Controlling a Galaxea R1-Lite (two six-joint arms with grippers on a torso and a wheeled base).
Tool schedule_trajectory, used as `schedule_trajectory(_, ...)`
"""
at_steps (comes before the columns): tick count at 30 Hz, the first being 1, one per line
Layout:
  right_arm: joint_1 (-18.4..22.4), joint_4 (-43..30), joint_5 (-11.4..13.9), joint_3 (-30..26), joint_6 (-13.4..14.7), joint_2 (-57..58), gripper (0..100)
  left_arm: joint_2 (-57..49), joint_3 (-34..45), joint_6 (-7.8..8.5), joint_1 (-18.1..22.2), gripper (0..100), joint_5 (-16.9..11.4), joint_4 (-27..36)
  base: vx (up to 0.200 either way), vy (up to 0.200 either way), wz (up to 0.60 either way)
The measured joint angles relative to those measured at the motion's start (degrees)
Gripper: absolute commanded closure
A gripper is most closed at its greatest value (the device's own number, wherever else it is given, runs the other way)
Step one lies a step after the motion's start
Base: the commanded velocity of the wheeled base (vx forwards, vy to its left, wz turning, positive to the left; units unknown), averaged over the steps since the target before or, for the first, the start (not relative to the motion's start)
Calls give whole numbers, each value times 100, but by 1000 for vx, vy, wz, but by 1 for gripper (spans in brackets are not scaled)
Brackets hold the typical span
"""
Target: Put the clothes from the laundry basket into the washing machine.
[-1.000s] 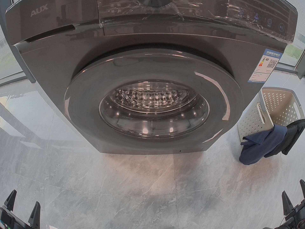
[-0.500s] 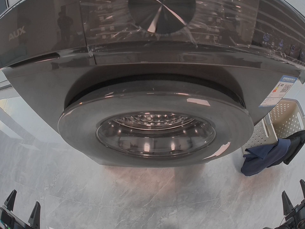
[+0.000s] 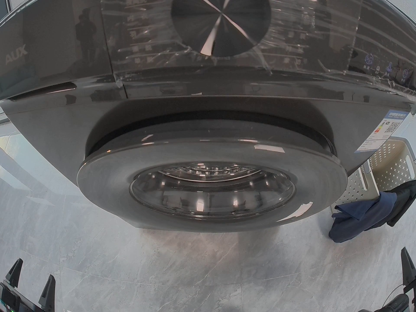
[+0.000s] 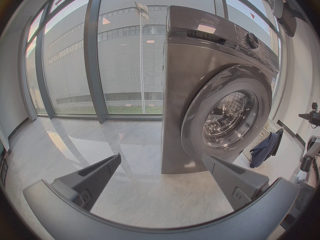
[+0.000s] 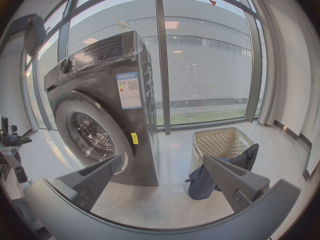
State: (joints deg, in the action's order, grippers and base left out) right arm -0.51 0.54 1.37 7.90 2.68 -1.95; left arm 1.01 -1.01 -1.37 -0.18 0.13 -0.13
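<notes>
Status: washer [image 3: 208, 87] dead ahead at 12 o'clock, door [image 3: 212, 187] closed, drum looks empty through the glass. Nothing loaded yet, by my read.

Basket [image 3: 392, 165] sits on the floor [image 3: 195, 265] at about 3 o'clock of the door, just beside the washer's right side. Blue garment [image 3: 359, 219] is draped over its near rim with the tail down on the floor; black garment [image 3: 403, 200] hangs over the rim just beside it, the two touching.

Left gripper [image 4: 160, 156] is low at 7 o'clock in the head view, fingers spread, nothing held. Right gripper [image 5: 161, 159] is low at 5 o'clock, likewise released and empty. Both are well apart from the clothes.

Risks from here:
- Door is closed. Grab cloth first and no arm may be free for the door.
- Can't tell which side the door hinges. If it swings toward 3 o'clock, it may hit the basket or block the right arm.
- Basket looks light. Pulling the blue garment sideways could drag or tip it.
- Garments overlap; one pinch may take both, then shed one mid-carry.
- Basket is near the washer, so the right arm could clip that corner.
</notes>
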Motion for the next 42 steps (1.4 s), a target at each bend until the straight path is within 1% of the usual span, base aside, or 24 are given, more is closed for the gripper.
schedule_trajectory(4,-96,-40,227,172,95,-463,0,0,0,-2,-2,0,0,0,0,0,0)
schedule_trajectory(10,-436,501,611,174,5,-1654,0,2,0,-2,2,0,-2,-2,0,0,0)
schedule_trajectory(12,-645,784,712,160,-12,-2118,0,0,0,0,2,0,-2,-2,0,0,0)
schedule_trajectory(14,-889,1090,788,155,24,-2528,0,2,0,4,0,0,-2,-2,-200,0,0)
schedule_trajectory(18,-1499,1676,875,185,224,-3233,0,2,0,13,0,0,-4,-2,-200,0,0)
schedule_trajectory(21,-1807,1936,901,262,334,-3663,0,2,0,20,0,0,-9,-2,0,0,0)
schedule_trajectory(24,-1938,2042,903,425,352,-4030,0,0,0,24,2,0,-13,-2,0,0,0)
schedule_trajectory(36,-2093,2191,892,1385,315,-5331,0,0,0,6,-2,0,-13,-2,0,0,0)
schedule_trajectory(38,-2167,2221,837,1547,308,-5524,0,0,0,2,-2,0,-13,-2,0,0,0)
schedule_trajectory(42,-2432,2231,580,1757,306,-5841,0,2,0,0,2,0,-13,-2,0,0,0)
